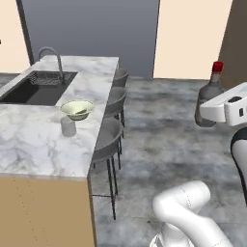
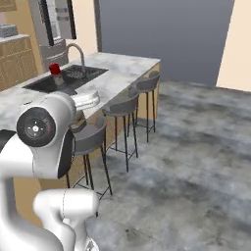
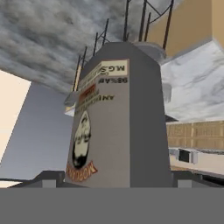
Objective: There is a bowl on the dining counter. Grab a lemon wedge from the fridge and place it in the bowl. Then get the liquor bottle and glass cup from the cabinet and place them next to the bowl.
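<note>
The liquor bottle (image 1: 207, 96), grey with a red cap, hangs upright over the floor to the right of the dining counter (image 1: 43, 154). My gripper (image 1: 208, 114) is shut on its lower body. In the hand view the bottle's label (image 3: 94, 118) appears upside down between my dark fingertips (image 3: 49, 177). Its red cap (image 2: 55, 69) pokes up behind my arm in the right base view. A pale green bowl (image 1: 77, 109) sits on the counter with a pale piece inside that looks like the lemon wedge (image 1: 82, 113). The glass cup (image 1: 68, 126) stands just in front of the bowl.
A dark sink (image 1: 34, 89) with a curved faucet (image 1: 52, 55) lies at the counter's far end. Three grey stools (image 1: 108, 140) line the counter's right side, between me and the bowl. Open grey floor (image 1: 164, 140) stretches to the right.
</note>
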{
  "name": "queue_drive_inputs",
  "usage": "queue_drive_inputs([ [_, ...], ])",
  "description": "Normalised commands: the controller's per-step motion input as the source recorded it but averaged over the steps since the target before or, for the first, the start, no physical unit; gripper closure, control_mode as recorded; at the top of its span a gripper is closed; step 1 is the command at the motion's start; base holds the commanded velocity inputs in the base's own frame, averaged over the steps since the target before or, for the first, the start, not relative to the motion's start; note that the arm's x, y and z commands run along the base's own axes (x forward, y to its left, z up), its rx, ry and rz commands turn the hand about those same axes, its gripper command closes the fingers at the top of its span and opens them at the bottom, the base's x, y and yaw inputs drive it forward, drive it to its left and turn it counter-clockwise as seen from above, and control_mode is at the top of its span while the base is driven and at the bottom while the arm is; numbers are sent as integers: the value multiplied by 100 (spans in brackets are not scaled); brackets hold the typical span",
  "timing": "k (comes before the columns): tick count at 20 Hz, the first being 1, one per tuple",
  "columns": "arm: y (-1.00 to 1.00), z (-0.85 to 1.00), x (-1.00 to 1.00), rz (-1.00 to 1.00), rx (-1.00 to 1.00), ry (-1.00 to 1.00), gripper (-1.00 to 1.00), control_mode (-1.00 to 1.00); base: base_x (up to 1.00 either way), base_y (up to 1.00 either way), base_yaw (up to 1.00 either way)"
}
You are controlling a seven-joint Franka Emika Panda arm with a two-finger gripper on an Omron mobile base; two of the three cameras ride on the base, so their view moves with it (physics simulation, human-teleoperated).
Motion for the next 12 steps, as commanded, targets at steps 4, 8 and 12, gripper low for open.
queue_drive_inputs([
  [4, 0, 0, 0, 0, 0, 0, 100, 100, 54, -56, 58],
  [8, 0, 0, 0, 0, 0, 0, 100, 100, 56, -75, 49],
  [12, 0, 0, 0, 0, 0, 0, 100, 100, 51, -81, 47],
])
